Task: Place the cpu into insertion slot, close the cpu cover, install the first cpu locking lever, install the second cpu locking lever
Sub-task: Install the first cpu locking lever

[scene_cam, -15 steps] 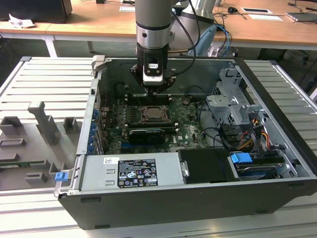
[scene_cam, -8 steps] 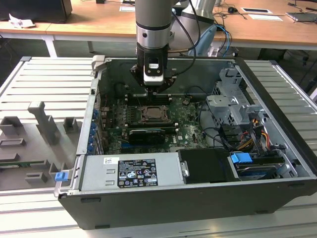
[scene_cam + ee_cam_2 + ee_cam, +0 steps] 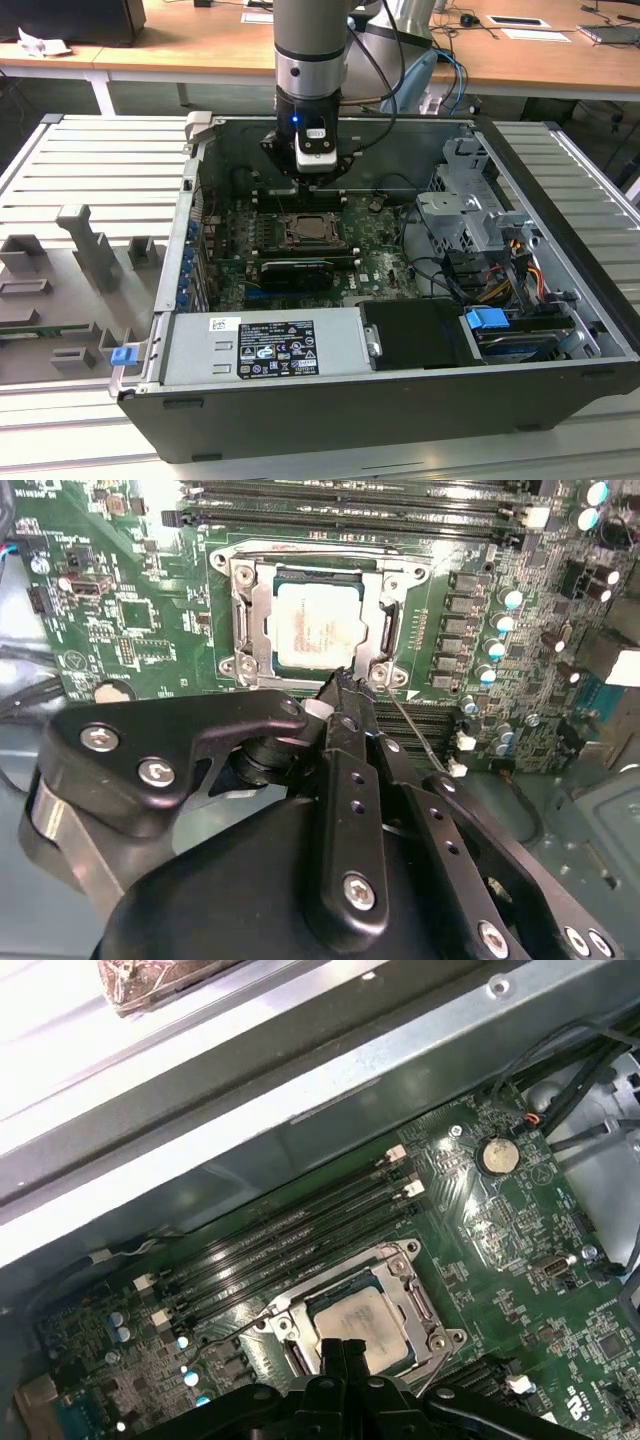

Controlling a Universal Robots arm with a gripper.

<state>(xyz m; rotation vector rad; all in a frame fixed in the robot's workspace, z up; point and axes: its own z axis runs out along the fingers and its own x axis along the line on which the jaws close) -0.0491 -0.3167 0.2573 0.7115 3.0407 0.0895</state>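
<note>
- Wooden desks [image 3: 200, 45] are running behind a ribbed grey table [image 3: 90, 170] that is carrying an open computer case [image 3: 400, 400].
- I'm hanging my claw [image 3: 342, 683] low over the green motherboard [image 3: 130, 610], with the tips sitting at one corner of the insertion slot [image 3: 310, 572].
- Claw is looking pinched closed, fingers [image 3: 330, 1355] lying together, nothing visibly gripped.
- cpu [image 3: 318, 628] is lying flat in the slot, pale top facing up.
- cpu cover [image 3: 256, 620] is lying down around it, framing the chip.
- Thin wire lever [image 3: 415, 735] is angling away from that corner, just beside my tips; can't tell if it's touching.
- Long black memory slots [image 3: 290, 1235] are running alongside the socket.
</note>
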